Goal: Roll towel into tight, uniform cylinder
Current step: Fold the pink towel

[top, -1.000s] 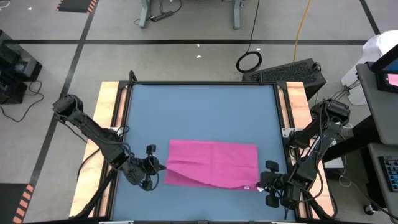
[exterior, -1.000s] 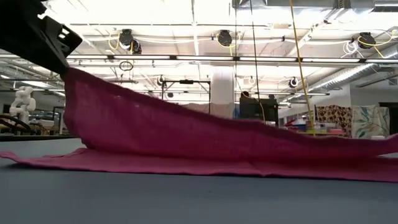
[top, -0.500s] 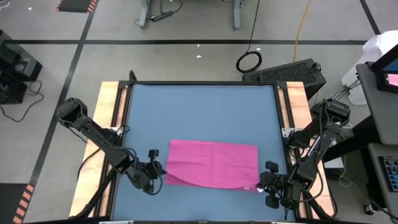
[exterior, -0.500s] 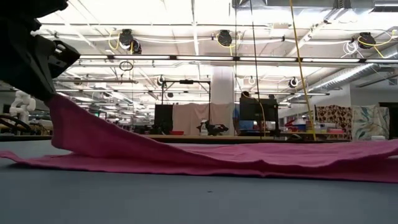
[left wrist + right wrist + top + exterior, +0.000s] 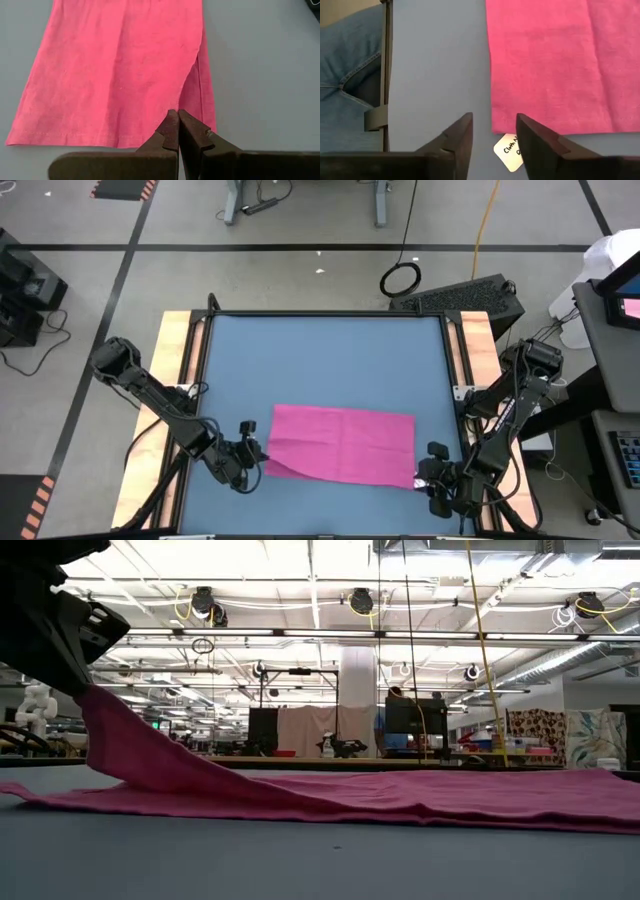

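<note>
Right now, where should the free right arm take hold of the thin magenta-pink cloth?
Grip the magenta-pink cloth at its near right corner, by the white tag, coming in from the right edge. That corner lies flat, just ahead of the open right gripper.

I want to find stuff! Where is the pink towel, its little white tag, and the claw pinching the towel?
towel (image 5: 345, 442): high view, middle of the cloth.
white tag (image 5: 509, 152): right wrist view, middle of the tag.
left end effector (image 5: 178, 126): left wrist view, between its shut fingertips.
</note>
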You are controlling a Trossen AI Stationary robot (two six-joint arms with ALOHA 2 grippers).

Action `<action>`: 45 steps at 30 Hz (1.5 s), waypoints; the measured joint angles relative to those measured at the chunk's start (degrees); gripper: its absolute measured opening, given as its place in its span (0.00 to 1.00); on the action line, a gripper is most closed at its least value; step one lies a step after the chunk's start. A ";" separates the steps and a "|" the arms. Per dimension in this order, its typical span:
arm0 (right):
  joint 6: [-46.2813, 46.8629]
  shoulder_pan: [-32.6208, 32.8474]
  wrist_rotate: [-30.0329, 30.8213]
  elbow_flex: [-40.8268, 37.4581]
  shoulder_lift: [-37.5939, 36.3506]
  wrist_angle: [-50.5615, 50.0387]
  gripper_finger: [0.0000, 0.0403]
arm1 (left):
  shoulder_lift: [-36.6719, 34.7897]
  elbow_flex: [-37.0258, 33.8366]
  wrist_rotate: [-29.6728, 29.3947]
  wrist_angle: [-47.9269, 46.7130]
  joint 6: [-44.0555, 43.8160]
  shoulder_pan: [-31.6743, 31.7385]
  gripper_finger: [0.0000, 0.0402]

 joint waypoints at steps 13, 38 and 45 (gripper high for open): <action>-2.83 0.00 4.04 0.00 0.00 0.20 0.40 | 0.00 0.00 1.75 0.70 0.00 0.00 0.05; -6.31 -0.49 16.29 -0.02 -0.02 0.48 0.40 | 0.00 0.00 -3.84 2.99 0.02 0.07 0.24; -14.32 -6.37 25.37 -0.02 -0.02 4.62 0.39 | 0.32 0.00 -12.81 10.25 6.03 3.49 0.24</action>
